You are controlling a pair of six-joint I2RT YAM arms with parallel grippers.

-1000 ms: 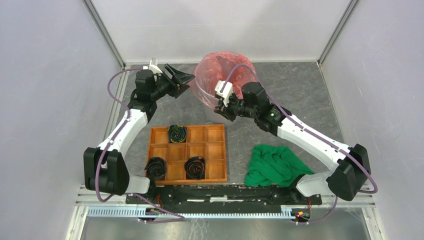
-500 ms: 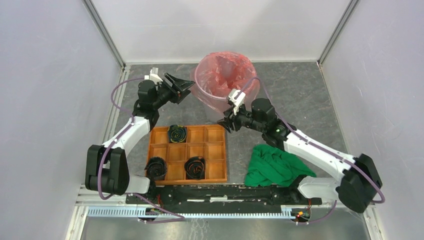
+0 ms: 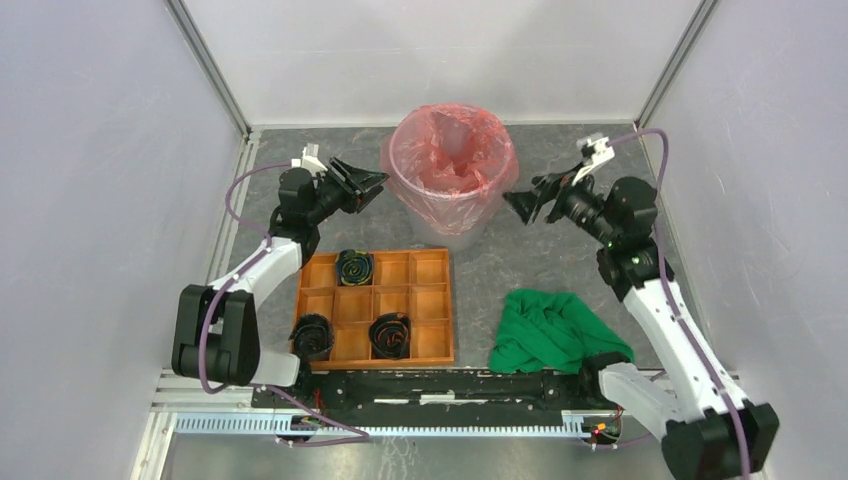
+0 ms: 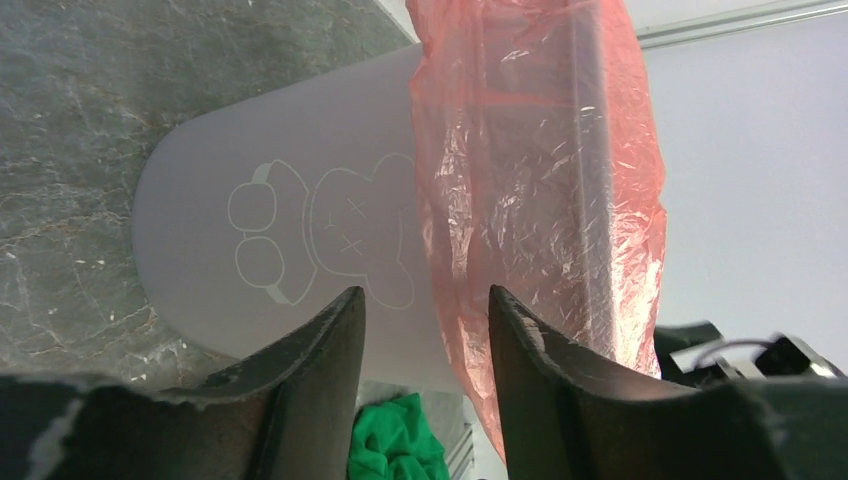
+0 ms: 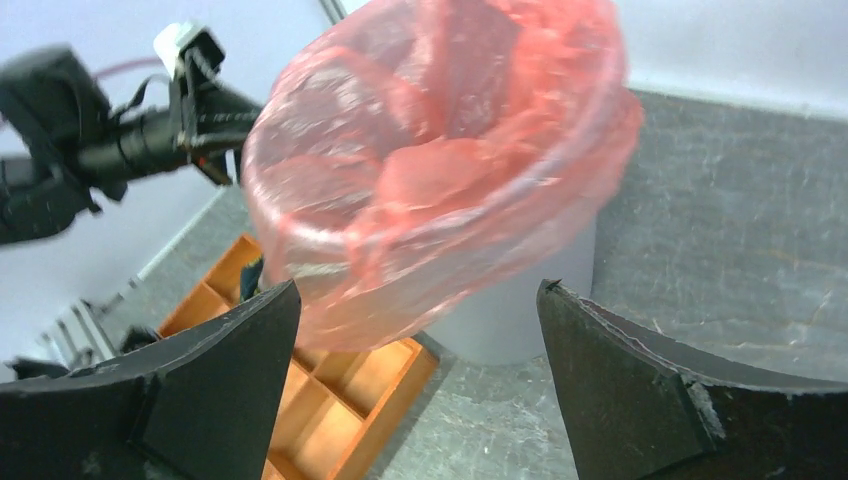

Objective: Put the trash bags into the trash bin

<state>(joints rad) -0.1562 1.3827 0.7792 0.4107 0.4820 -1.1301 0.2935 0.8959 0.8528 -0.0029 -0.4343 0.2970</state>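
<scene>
The trash bag (image 3: 450, 160), thin translucent red film, lines the round light grey trash bin (image 3: 458, 230) at the back middle, its edge folded down over the rim. My left gripper (image 3: 368, 183) hovers just left of the bin, open, with nothing between its fingers. In the left wrist view the bin's wall (image 4: 300, 230) with a bear outline and the hanging bag (image 4: 540, 180) lie beyond the gripper (image 4: 423, 295). My right gripper (image 3: 520, 203) stands wide open just right of the bin. Beyond that empty gripper (image 5: 418, 290), the right wrist view shows the bag (image 5: 430, 170) and the bin (image 5: 530, 310).
An orange wooden compartment tray (image 3: 375, 305) with dark rolled items sits in front of the bin, towards the left. A crumpled green cloth (image 3: 550, 330) lies at the front right. Grey walls close in the table on three sides.
My right gripper opened, let go of the bag and swung from the bin's front to its right side. The bag settled over the rim. The left gripper narrowed slightly.
</scene>
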